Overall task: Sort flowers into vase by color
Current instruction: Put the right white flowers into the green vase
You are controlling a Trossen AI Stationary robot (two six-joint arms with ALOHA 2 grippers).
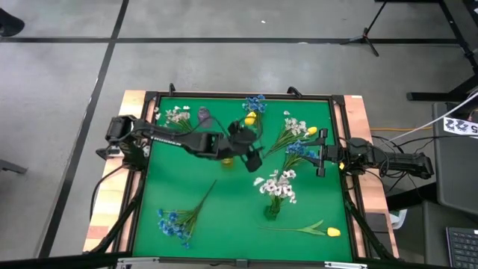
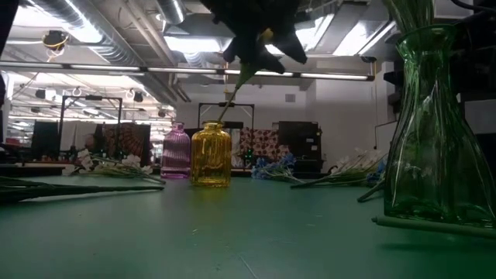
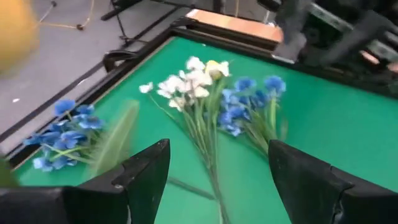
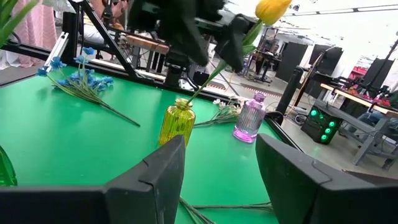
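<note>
Tulip beside left tool

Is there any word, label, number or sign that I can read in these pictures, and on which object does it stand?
No text here can be read.
White sheet beside the table, high view: dark marks, too small to read.
Yellow vase, purple vase, green vase: no label visible.

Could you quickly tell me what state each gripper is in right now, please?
Left gripper: shut on the yellow flower, its stem reaching the yellow vase.
Right gripper: open, holding nothing, waiting at the table's right side.
</note>
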